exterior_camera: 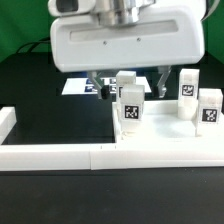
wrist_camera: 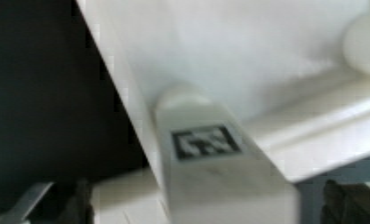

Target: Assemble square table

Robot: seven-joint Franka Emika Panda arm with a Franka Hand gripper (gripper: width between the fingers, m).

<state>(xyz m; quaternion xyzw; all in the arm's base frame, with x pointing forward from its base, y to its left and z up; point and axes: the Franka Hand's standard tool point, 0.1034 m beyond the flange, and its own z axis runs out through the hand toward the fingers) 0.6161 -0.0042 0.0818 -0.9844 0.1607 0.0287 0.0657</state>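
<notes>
The gripper hangs with its jaws wide apart, holding nothing. Just below it a leg stands upright on the white tabletop (three more legs stand nearby).

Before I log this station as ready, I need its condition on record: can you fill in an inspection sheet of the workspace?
Surface: black table, bare at the exterior view's left.
Job's things: white tabletop lies flat; four tagged legs stand upright on or by it, front one, one behind it, two at the exterior view's right.
Clutter: nothing seen.
Claw: claw open, holding nothing, hanging over the legs; wrist view shows a leg close below.
Cables: black cable behind the robot at the exterior view's upper left.
Surroundings: white border wall in front; marker board behind; green backdrop.
</notes>
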